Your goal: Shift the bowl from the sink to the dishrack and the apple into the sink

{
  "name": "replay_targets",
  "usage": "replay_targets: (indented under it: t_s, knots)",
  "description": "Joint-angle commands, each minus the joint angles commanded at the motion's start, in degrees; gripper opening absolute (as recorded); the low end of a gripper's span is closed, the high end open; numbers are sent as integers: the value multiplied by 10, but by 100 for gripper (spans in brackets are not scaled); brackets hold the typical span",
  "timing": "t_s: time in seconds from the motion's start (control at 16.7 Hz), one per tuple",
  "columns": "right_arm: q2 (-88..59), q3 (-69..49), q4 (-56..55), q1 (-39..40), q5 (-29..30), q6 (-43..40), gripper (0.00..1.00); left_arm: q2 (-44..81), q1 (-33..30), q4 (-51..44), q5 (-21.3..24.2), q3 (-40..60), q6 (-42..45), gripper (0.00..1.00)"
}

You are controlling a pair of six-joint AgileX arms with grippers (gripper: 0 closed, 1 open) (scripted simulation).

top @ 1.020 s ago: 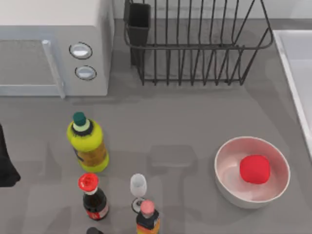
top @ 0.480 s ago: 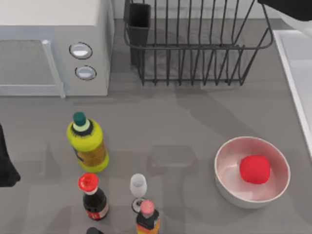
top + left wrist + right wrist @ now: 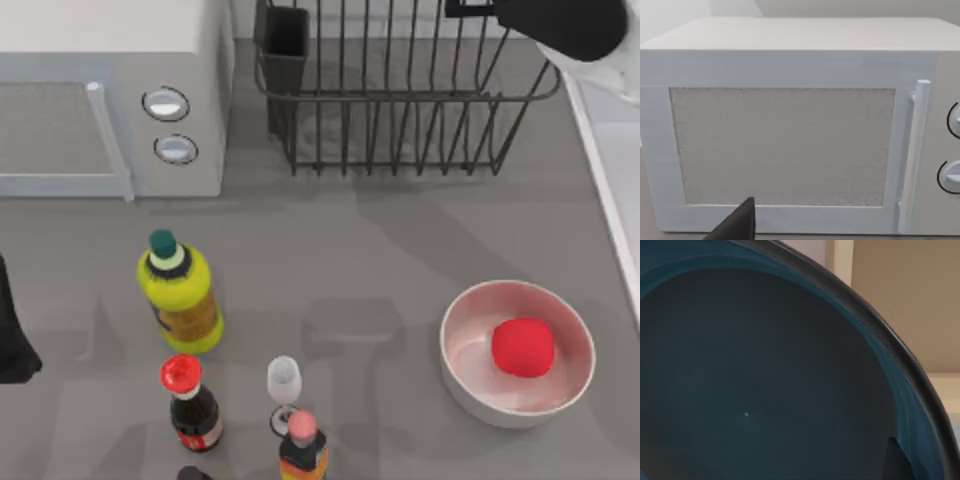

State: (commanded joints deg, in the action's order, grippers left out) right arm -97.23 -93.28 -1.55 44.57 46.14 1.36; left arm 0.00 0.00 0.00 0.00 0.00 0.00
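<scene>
The teal-blue bowl (image 3: 765, 380) fills the right wrist view from very close, tilted and lifted, with a wall behind its dark rim. My right gripper (image 3: 520, 15) is shut on the bowl at the top view's top right, over the far right corner of the black wire dishrack (image 3: 400, 95). The white sink (image 3: 612, 140) runs along the right edge. The red apple (image 3: 522, 347) lies inside a white bowl (image 3: 462, 375) at the front right. My left arm (image 3: 12, 335) is parked at the left edge.
A white microwave (image 3: 110, 100) stands at the back left, close in front of the left wrist camera. A yellow bottle (image 3: 180, 295), a red-capped dark bottle (image 3: 190, 400), a small glass (image 3: 284, 385) and another bottle (image 3: 302, 450) crowd the front left.
My right arm has come into the top view from the top right corner and moved left over the dishrack's far right end. The left arm, apple and bottles have stayed put.
</scene>
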Motion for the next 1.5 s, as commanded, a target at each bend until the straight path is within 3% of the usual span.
replay_targets:
  t_s: [0.66, 1.08, 1.5]
  knots:
    - [-172, 143, -356, -69, -66, -3, 0, 0, 0, 0, 0, 0, 0, 100]
    - [-199, 169, -386, -84, -80, -3, 0, 0, 0, 0, 0, 0, 0, 100]
    - [-199, 169, -386, -84, -80, -3, 53, 0, 0, 0, 0, 0, 0, 100]
